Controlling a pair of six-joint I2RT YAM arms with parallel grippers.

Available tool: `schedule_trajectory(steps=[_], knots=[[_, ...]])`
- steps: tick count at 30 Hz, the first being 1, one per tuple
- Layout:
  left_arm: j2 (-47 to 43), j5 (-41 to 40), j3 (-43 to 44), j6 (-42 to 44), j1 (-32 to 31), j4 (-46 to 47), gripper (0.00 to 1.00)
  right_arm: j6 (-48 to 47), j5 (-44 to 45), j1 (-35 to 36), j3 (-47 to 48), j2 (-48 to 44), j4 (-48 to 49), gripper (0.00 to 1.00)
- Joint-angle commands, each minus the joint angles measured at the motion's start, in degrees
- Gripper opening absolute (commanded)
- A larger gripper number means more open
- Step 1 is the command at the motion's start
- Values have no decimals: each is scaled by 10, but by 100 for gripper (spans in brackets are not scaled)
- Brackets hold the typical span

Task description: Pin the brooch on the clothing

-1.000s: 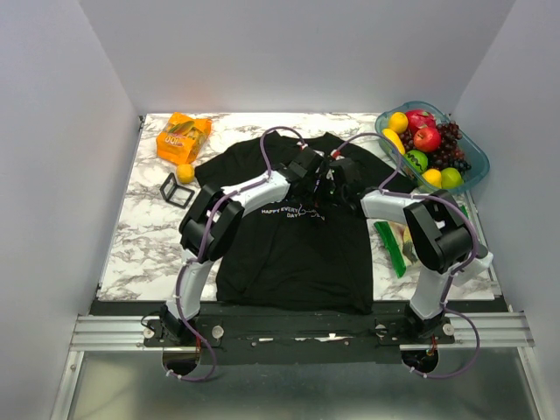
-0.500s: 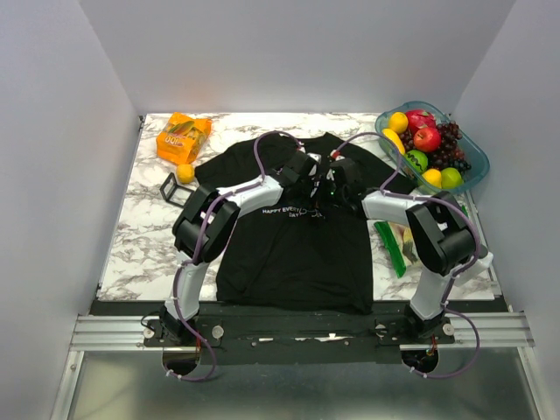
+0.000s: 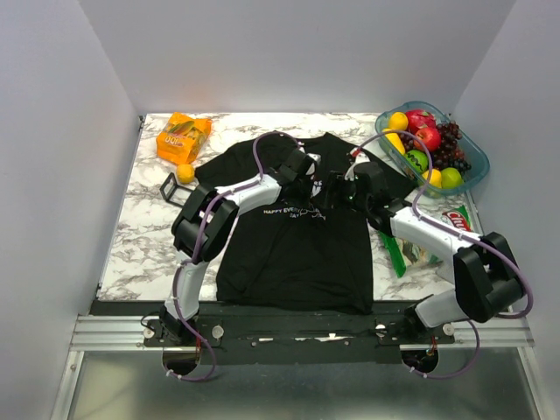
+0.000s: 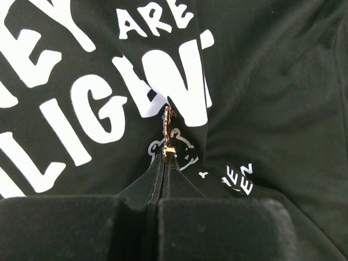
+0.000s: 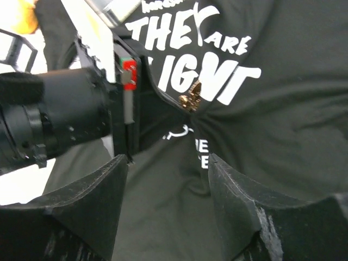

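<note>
Room: T-shirt (image 3: 293,254) lies flat mid tabletop (image 3: 131,236); orange snack bag, an orange and a black stand to its left, packets (image 3: 395,255) beside its right edge, fruit bowl (image 3: 477,162) in the far right corner
Left fingers (image 4: 163,173): pressed together, clamped on the brooch (image 4: 168,128)
Brooch: edge-on against the chest print, fabric puckered around it
Right fingers (image 5: 231,187): spread apart, holding nothing, near the brooch
Writing: "THEY ARE" reads clearly; the line beneath is partly hidden

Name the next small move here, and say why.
Probably ease the left claw open and watch whether the brooch holds: that claw is shut on it, it stands on edge in puckered T-shirt fabric, and the right claw is open, clear of it.
</note>
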Motion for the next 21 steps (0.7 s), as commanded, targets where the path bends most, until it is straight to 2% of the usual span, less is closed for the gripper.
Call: schedule_trajectory(steps=[1,9,21], knots=[[-28,45,-12,12,4,8,0,-8,26,-8,-11,-2,-24,69],[-46,88,-21,18,4,36,0,-1,33,-26,5,56,-23,69],[-71,109,-31,27,4,55,0,-3,49,-29,17,114,-1,66]])
